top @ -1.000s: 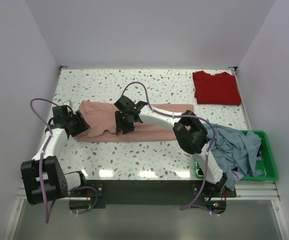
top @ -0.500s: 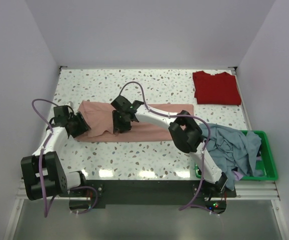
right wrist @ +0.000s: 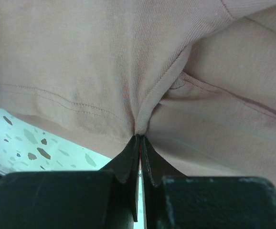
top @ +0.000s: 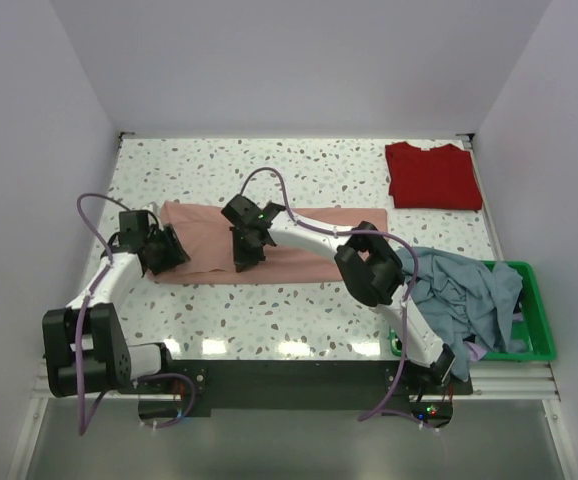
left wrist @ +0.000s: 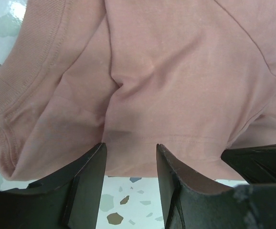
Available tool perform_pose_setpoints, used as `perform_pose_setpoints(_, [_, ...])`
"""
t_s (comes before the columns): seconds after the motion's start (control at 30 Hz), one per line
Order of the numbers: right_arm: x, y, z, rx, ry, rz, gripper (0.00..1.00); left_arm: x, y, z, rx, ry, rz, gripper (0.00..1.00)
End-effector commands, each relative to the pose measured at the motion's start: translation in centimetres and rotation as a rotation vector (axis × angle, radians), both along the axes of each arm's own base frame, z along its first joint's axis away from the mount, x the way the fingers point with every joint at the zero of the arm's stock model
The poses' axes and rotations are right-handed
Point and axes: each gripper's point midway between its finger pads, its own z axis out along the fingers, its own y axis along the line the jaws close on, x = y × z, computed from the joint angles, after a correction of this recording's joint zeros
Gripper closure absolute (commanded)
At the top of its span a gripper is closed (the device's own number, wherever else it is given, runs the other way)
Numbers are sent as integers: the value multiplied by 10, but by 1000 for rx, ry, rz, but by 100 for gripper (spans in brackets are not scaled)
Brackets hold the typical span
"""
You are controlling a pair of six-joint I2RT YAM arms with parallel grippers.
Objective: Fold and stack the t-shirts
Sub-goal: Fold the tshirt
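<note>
**Fig. Two-point grip on the near hem before a fold**

The salmon-pink t-shirt (top: 289, 250) lies spread as a long band across the middle of the speckled surface (top: 269, 170). A folded deep red t-shirt (top: 432, 175) sits at the far right corner. The blue-grey t-shirts (top: 469, 295) are heaped over the green basket (top: 536, 300) at the near right.

My right pincer (right wrist: 139, 139) is closed tight. Its two tips meet on a small raised ridge of the pink cloth at the near hem, just above the bare surface.

My left pincer (left wrist: 131, 152) stands about half open at the shirt's left end. Its fingers (left wrist: 88, 167) straddle the stitched hem and grip nothing yet.

To do this step well, I judge that the left pincer should close on the hem, taking both layers, before either arm lifts. Both arms should then rise together and carry the near edge evenly toward the far edge. The cloth between the two grips should stay taut so that the fold line runs straight. A thin pinch such as the right one may slip, so a slow, level carry seems wise.
</note>
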Motion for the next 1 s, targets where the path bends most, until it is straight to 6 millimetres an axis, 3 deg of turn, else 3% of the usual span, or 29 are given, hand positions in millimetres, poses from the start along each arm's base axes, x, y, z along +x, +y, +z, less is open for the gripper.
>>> perform_pose_setpoints(0.0, [-3, 6, 25, 43, -15, -3, 98, -4, -2, -9, 37, 28, -19, 50])
perform_pose_setpoints(0.27, [-5, 6, 46, 86, -25, -20, 99, -5, 4, -5, 82, 27, 12, 49])
perform_pose_setpoints(0.6, [-1, -8, 57, 64, -71, -39, 99, -6, 1, -5, 91, 32, 3, 50])
perform_pose_setpoints(0.73, [-1, -14, 53, 51, -63, -46, 99, -7, 1, -7, 98, 42, 2, 56])
perform_pose_setpoints(0.97, [-3, -16, 40, 31, -47, -38, 98, -9, -1, -14, 100, 76, -6, 57])
